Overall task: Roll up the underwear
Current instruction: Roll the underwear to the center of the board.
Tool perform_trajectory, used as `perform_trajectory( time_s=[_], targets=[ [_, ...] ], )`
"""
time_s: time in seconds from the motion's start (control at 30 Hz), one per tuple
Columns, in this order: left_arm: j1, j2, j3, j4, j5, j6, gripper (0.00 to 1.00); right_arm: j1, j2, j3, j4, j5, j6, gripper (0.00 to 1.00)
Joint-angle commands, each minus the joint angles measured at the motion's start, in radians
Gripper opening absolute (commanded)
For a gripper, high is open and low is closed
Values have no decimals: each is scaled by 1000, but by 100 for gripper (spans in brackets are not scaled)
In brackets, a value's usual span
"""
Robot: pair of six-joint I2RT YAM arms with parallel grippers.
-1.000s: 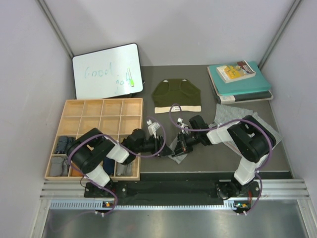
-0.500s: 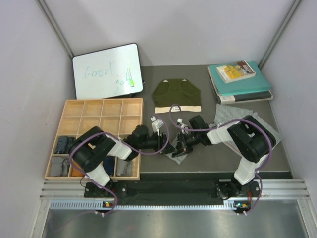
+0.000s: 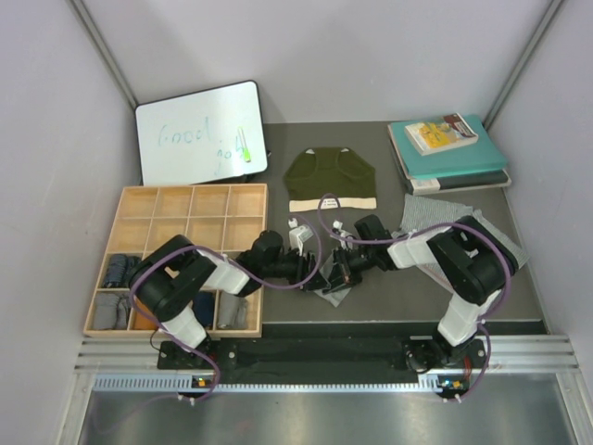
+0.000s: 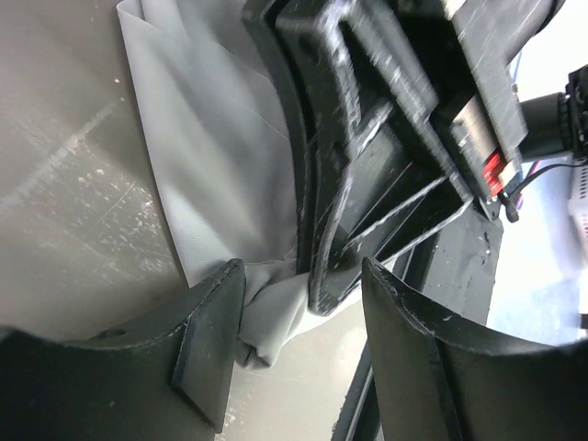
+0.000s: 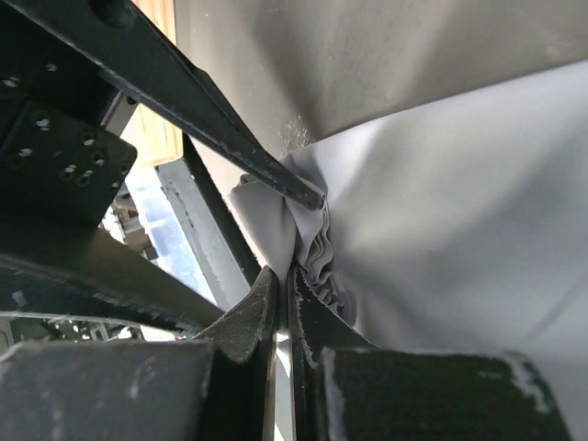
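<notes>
The light grey underwear lies bunched on the dark mat in front of both arms. My right gripper is shut on a gathered fold of it, with the pleats showing between the fingertips in the right wrist view. My left gripper is open. In the left wrist view its jaws straddle the grey cloth's edge and the right gripper's fingers. The olive green underwear lies flat further back. The patterned underwear lies at the right, partly under the right arm.
A wooden compartment tray sits at the left with rolled cloth bundles in its near cells. A whiteboard leans at the back left. Teal books are stacked at the back right.
My left gripper has barely moved, staying beside the right gripper and the grey cloth. The right gripper has stayed put on the cloth.
</notes>
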Motion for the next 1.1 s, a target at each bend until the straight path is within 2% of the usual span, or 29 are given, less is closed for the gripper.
perform_trajectory(
  time_s=[0.0,0.2,0.43,0.67,0.7,0.73,0.8,0.83,0.93,0.97,1.0,1.07],
  targets=[
    [-3,-20,28,-102,-15,74,59,-33,-62,29,-13,-27,-38,0],
    [-3,-7,32,-96,-5,71,56,-78,-45,46,-31,-33,-64,0],
    [-3,5,31,-96,-5,68,49,-122,-10,64,-52,-28,-101,0],
    [-3,34,48,-120,-44,62,22,-121,-9,57,-42,-30,-106,0],
    [-3,40,51,-128,-55,59,12,-121,-22,54,-42,-27,-104,0],
    [-3,42,62,-142,-61,60,8,-119,-30,50,-42,-24,-103,0],
    [-2,40,74,-192,-90,65,0,-121,-71,32,-39,1,-95,14],
    [-2,39,91,-211,-101,65,0,-121,-90,24,-34,7,-89,31],
    [-2,32,134,-301,-118,57,0,-121,-174,-9,-48,53,-93,56],
    [0,32,146,-347,-120,54,0,-121,-196,-28,-59,82,-97,60],
    [-2,35,155,-362,-126,46,0,-121,-220,-38,-59,94,-98,68],
    [0,39,180,-408,-126,31,0,-119,-286,-75,-57,140,-101,74]
  ],
)
